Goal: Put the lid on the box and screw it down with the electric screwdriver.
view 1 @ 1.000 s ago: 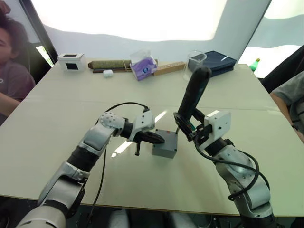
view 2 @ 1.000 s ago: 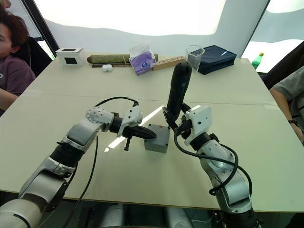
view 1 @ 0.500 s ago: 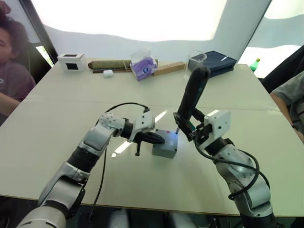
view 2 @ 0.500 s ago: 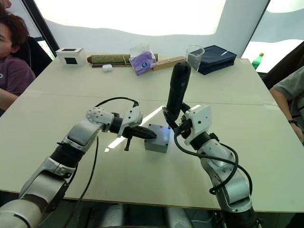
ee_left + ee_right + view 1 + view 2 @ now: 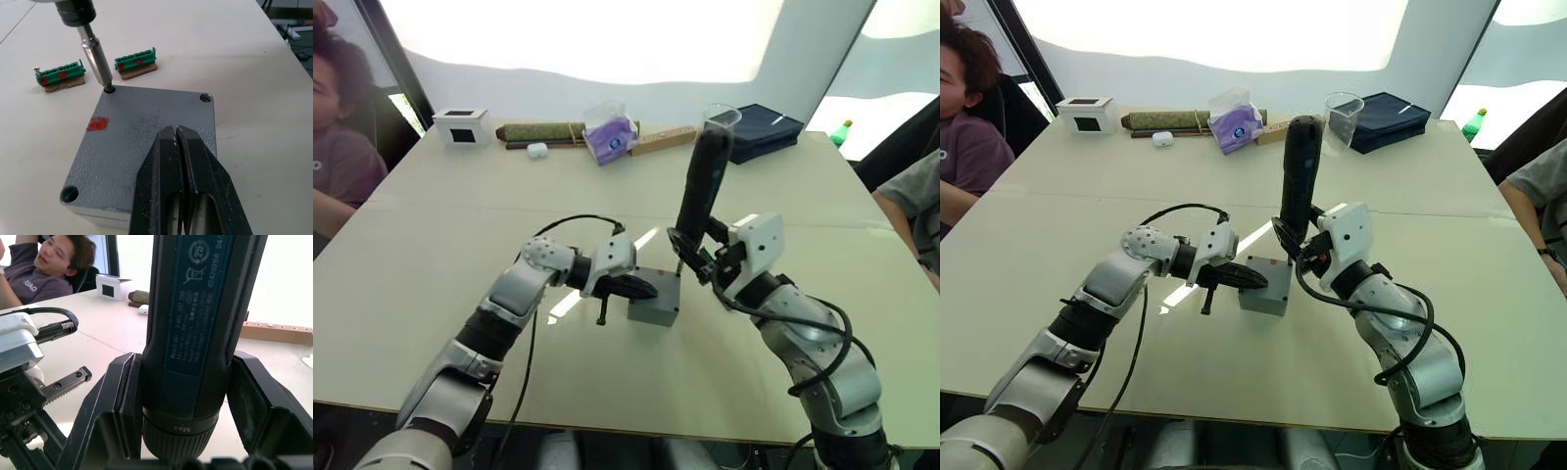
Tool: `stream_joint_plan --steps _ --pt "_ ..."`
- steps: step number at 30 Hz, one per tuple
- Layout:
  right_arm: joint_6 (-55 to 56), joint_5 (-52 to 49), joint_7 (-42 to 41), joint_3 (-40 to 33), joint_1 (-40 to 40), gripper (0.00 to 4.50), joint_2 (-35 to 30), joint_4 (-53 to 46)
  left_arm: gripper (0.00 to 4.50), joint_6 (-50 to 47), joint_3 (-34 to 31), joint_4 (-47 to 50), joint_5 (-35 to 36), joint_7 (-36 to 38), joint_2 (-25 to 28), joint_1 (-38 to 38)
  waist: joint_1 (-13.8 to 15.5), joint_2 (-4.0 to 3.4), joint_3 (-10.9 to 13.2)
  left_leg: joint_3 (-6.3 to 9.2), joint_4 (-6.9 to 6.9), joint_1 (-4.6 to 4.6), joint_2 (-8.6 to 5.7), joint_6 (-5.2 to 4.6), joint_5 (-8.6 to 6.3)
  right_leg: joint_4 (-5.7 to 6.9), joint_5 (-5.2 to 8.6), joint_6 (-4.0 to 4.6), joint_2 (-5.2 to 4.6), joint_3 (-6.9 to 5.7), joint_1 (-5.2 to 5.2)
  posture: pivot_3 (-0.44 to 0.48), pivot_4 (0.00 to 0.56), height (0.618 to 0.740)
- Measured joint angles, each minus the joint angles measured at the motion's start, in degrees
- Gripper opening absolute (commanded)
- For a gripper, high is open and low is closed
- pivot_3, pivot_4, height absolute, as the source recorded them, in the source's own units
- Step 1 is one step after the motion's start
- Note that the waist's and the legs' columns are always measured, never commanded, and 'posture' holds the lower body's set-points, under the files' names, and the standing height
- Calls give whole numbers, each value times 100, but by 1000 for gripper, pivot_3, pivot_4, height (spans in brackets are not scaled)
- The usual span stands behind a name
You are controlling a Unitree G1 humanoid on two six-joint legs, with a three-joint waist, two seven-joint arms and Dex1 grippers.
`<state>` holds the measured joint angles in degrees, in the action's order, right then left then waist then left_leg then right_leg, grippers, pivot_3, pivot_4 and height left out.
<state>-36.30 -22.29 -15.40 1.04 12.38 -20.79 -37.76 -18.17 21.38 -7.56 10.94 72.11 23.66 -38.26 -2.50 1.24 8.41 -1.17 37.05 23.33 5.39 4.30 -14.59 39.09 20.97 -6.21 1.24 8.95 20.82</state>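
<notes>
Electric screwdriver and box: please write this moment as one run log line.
lid: on box | left claw: shut, on lid | right claw: holds electric screwdriver | bit: in corner hole

Compared with a second ago, we see the electric screwdriver (image 5: pixel 702 191) stand more upright in the right gripper (image 5: pixel 697 257), its top nearer the table's far side; the bluish glow seen briefly on the lid (image 5: pixel 146 142) seems gone.

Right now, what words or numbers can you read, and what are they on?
"Max": on the collar of the thick black cylindrical electric screwdriver.
"62420356": sideways on its blue label, beside a crossed-out bin sign; I am unsure of some digits.
The label's smaller lines: too blurred to read.
"UAO": on a person's dark shirt, partly hidden.
The square grey lid: a red mark, no writing.
</notes>
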Motion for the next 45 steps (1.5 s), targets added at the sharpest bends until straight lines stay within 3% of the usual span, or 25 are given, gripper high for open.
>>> stream_joint_plan --steps 4,9,13,17,19,20,23,27,30,40,42,45 --pt "-683 -390 23 -321 497 2107 -210 -76 0 -13 -43 75 36 -32 -28 61 1 -15 16 -3 -2 12 0 0 0 0 0 0 -1 3 17 0 150 739" --pt "-1631 -1410 442 -1370 1744 2107 -239 -100 0 -170 -186 27 182 -136 -152 111 5 -33 32 -6 -6 13 -1 0 0 1 -1 -1 -2 5 23 0 150 739" --pt "-2867 -2893 1301 -2298 2645 2107 -252 210 0 -422 -303 -24 363 -188 -207 100 -5 -39 40 -9 -9 19 0 0 0 2 -1 -1 -4 8 30 0 150 739" --pt "-4315 -4234 2106 -3479 3460 2107 -1338 1206 0 -1041 -495 -19 773 -39 -102 27 30 -43 76 -13 -4 59 -4 0 0 2 -1 0 -13 8 65 0 150 739" --pt "-5009 -4701 2248 -3785 3058 2107 -2454 1798 0 -1206 -535 79 897 189 109 -72 80 -43 75 -8 -7 104 -4 0 1 -4 -1 -1 -13 5 100 0 150 739" --pt "-5301 -5077 2319 -3821 2387 2107 -3131 2275 0 -1199 -528 214 917 344 252 -128 138 -36 74 -12 -4 109 -2 0 0 -18 -1 -1 -11 4 98 0 150 739" --pt "-5583 -5794 2397 -3539 975 2107 -3801 3252 0 -1112 -464 481 918 589 403 -266 165 -47 76 -34 -4 115 -2 -1 1 -49 -1 -1 -11 22 106 0 150 739" --pt "-5584 -6487 2452 -3333 494 2107 -4160 3611 0 -1003 -280 623 915 737 315 -399 11 -140 112 -46 -5 118 -6 -26 -13 -45 -3 -7 -10 53 122 0 150 739" --pt "-5583 -6569 2408 -3200 331 2107 -4508 3806 0 -904 -228 679 914 812 314 -475 -26 -122 122 -28 0 104 3 -49 -26 -41 -4 -5 7 43 107 0 150 739" --pt "-5577 -5711 2070 -2283 662 2107 -4254 4323 0 -841 -178 840 868 769 335 -478 9 -126 122 -32 6 107 -1 -26 -13 -40 -8 -13 -1 45 108 0 150 739" --pt "-5577 -5467 1897 -2193 727 3107 -4246 4319 0 -815 -176 839 822 759 342 -474 13 -126 122 -32 5 108 -1 -23 -12 -41 -8 -13 -1 44 109 0 150 739" --pt "-5568 -5107 1673 -2148 750 4017 -4245 4291 0 -777 -175 839 795 749 359 -465 16 -125 122 -32 6 108 -1 -23 -12 -41 -8 -13 -2 44 109 0 150 739"
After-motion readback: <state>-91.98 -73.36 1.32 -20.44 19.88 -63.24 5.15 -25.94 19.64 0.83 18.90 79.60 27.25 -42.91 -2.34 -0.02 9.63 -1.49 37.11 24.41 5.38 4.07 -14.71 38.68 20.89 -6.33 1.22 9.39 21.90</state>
